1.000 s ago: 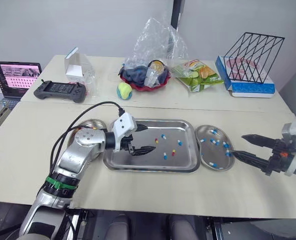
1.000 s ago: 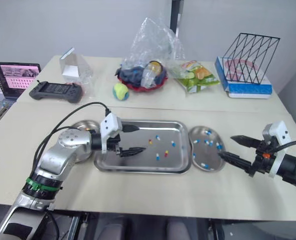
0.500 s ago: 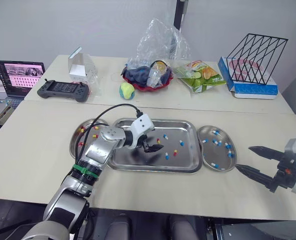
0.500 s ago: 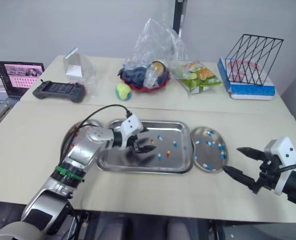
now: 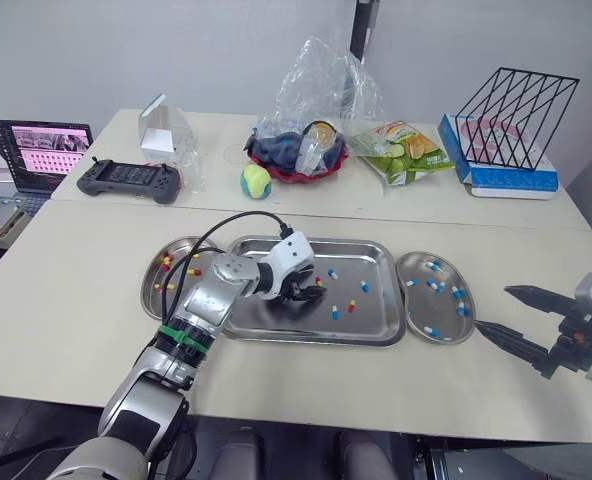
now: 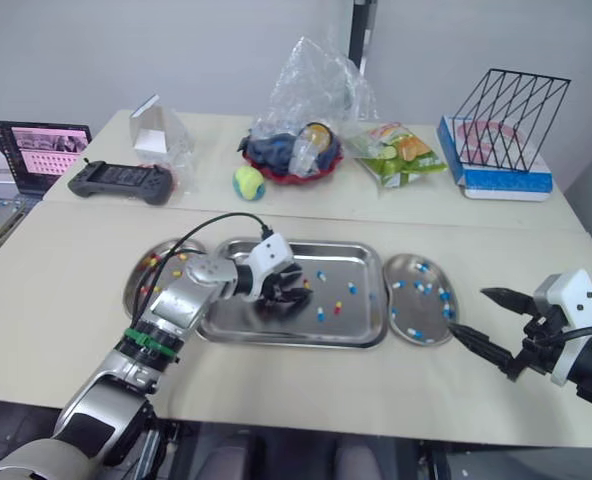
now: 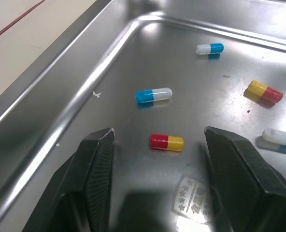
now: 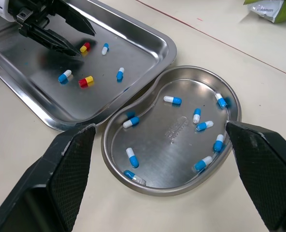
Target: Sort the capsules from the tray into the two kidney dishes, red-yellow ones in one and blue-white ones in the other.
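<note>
Nearest the table's front edge lay a broad bare strip of tabletop, free along the whole front of the tray. Over the table's right end the right gripper hung with its fingers spread wide and nothing between them, near the right kidney dish but apart from its rim. That dish held a scatter of blue-white capsules and bore an embossed mark on its floor, too faint to read. It sat just beside the tray's right rim. Inside the tray the left gripper was low over the steel floor, fingers parted and grasping nothing, with a red-yellow capsule lying loose between them, touching neither. An unreadable stamped emblem showed close in front of it. A few more capsules of both colours lay beyond, well apart, with bare steel toward the tray's left wall. The left kidney dish, against the tray's left rim, held red-yellow ones. Past the seam between the tables stood a game controller, a laptop, a tennis ball, a red bowl under a plastic bag, a green snack bag and a wire rack on a blue box; none of their print was legible.
</note>
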`<state>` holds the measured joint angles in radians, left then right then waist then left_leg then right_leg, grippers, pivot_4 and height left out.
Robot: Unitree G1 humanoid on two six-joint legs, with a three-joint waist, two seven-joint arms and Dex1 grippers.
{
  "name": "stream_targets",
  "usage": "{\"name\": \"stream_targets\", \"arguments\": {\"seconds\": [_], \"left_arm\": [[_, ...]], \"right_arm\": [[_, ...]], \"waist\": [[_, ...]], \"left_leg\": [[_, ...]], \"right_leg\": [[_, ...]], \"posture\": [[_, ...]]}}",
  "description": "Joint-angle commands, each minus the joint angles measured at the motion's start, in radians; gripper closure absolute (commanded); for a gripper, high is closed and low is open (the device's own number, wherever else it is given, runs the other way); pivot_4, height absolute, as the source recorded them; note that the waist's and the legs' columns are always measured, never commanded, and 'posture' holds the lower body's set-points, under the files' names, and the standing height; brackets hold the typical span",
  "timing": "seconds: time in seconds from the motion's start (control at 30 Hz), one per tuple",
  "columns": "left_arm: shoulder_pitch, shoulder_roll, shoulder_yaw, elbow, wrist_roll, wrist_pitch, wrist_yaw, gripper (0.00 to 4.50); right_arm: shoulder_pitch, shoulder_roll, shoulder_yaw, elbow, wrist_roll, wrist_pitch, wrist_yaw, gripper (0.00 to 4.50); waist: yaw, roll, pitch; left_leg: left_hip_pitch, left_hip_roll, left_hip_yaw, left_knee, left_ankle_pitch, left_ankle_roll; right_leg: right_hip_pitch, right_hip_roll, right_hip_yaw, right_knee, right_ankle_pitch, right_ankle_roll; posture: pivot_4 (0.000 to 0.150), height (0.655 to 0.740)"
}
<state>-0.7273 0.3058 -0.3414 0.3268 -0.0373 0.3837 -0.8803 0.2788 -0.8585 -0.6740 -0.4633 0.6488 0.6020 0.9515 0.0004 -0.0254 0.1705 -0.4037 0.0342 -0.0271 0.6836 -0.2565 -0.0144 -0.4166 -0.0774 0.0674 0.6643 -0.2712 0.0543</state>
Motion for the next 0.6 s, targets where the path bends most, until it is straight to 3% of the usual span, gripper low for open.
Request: {"name": "stream_targets", "arguments": {"seconds": [0.03,0.27,0.33,0.6], "left_arm": [[-0.025,-0.006,0.006,0.003,0.007,-0.020,-0.007,1.41],[-0.033,-0.003,0.002,0.034,0.020,-0.030,-0.020,1.41],[-0.040,-0.001,0.001,0.046,0.028,-0.043,-0.017,1.89],[-0.033,0.004,-0.012,0.045,0.040,-0.063,-0.062,1.89]], "right_arm": [[-0.009,-0.008,-0.022,-0.008,-0.001,-0.018,-0.007,0.00],[-0.014,-0.012,-0.018,-0.001,-0.006,-0.018,-0.012,0.00],[-0.017,-0.014,-0.016,0.006,-0.010,-0.012,-0.019,0.00],[-0.043,-0.011,-0.015,0.027,0.001,0.004,-0.032,0.00]], "waist": [[0.000,0.000,0.000],[0.000,0.000,0.000],[0.000,0.000,0.000],[0.000,0.000,0.000]], "left_leg": [[0.000,0.000,0.000,0.000,0.000,0.000],[0.000,0.000,0.000,0.000,0.000,0.000],[0.000,0.000,0.000,0.000,0.000,0.000],[0.000,0.000,0.000,0.000,0.000,0.000]], "right_leg": [[0.000,0.000,0.000,0.000,0.000,0.000],[0.000,0.000,0.000,0.000,0.000,0.000],[0.000,0.000,0.000,0.000,0.000,0.000],[0.000,0.000,0.000,0.000,0.000,0.000]], "posture": [[0.150,0.7174],[0.150,0.7174],[0.150,0.7174],[0.150,0.7174]]}}
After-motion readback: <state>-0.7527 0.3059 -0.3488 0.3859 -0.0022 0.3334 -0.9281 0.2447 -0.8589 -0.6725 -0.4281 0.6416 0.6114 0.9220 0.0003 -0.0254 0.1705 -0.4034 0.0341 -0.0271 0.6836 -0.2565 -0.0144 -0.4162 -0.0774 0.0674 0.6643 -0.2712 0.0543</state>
